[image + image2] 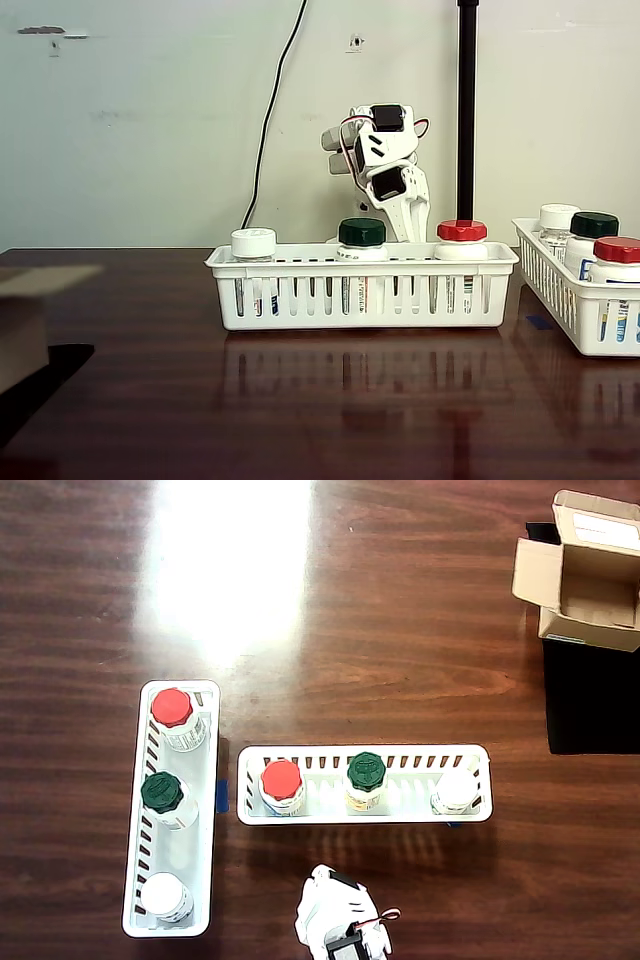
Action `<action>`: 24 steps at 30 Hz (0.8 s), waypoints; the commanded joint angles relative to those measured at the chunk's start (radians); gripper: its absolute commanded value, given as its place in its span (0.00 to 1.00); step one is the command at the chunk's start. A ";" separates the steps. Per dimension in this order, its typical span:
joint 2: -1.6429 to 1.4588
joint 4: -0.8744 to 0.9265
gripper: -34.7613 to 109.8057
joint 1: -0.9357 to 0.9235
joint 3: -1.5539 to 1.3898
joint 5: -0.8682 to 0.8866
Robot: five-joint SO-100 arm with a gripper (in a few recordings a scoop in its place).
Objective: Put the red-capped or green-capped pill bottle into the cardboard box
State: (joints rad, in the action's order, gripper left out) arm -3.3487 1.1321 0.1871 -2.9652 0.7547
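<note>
Overhead view puts your cardboard box point(590, 575) at the top right corner, flaps open, well apart from the two white slotted baskets; the nearer basket point(365, 815) holds a red-capped bottle point(281, 780), a green-capped bottle point(366, 771) and a white-capped bottle point(456, 789) in a row. The other basket point(170, 925), at the left, carries the same three cap colours. You see the white arm point(385, 165) folded up behind the nearer basket in the fixed view, and its fingers are closed
</note>
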 commanded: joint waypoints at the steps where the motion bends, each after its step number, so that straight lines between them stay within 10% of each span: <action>1: -0.084 0.012 0.24 0.023 0.005 0.075; 24: -0.087 -0.029 0.24 -0.126 0.005 0.066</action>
State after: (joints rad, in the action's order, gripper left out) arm -3.3487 1.1229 0.1273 -2.9652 0.8145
